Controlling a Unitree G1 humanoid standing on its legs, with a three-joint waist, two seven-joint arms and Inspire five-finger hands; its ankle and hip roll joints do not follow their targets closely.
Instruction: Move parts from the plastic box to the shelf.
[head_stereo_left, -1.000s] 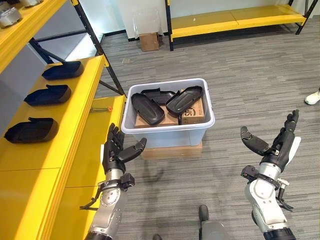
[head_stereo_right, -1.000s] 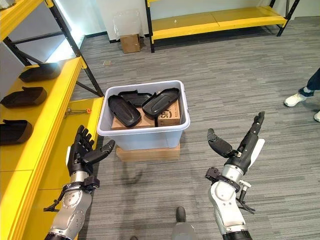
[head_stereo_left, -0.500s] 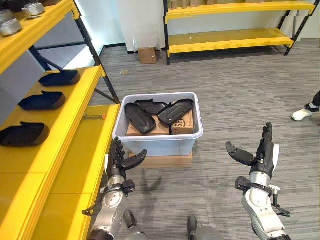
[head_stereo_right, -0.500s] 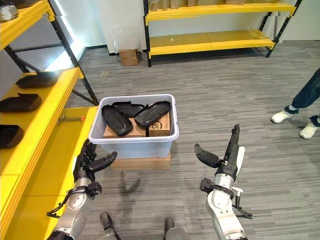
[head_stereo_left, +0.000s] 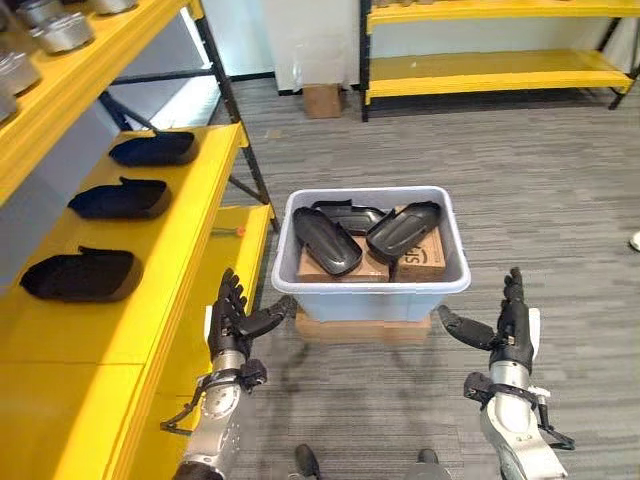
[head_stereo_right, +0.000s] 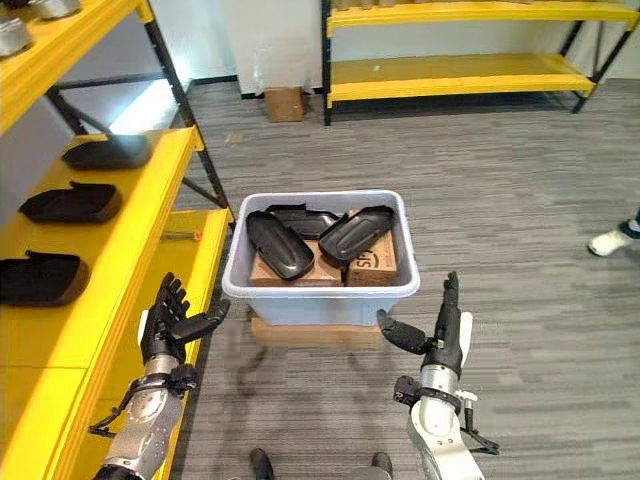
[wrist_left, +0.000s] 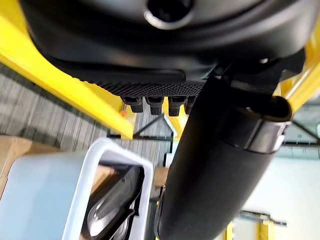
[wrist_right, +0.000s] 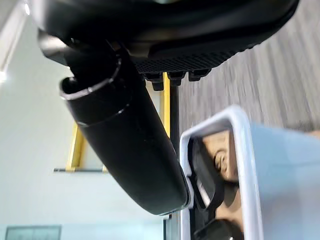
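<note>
Left hand (head_stereo_left: 232, 318), right hand (head_stereo_left: 505, 330) flank plastic box (head_stereo_left: 370, 290); fingers apart, empty; black parts (head_stereo_left: 326, 240) inside.

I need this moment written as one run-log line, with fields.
phase: approach | left hand: open, empty | right hand: open, empty | plastic box: on cardboard box, black parts inside | shelf: black parts placed

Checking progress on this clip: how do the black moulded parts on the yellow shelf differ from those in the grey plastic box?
The black parts on the yellow shelf lie flat, spaced in a row; the black parts in the grey plastic box lean tilted and overlapping on cardboard cartons. Shape and colour look alike. Neither the left hand nor the right hand holds one.
</note>
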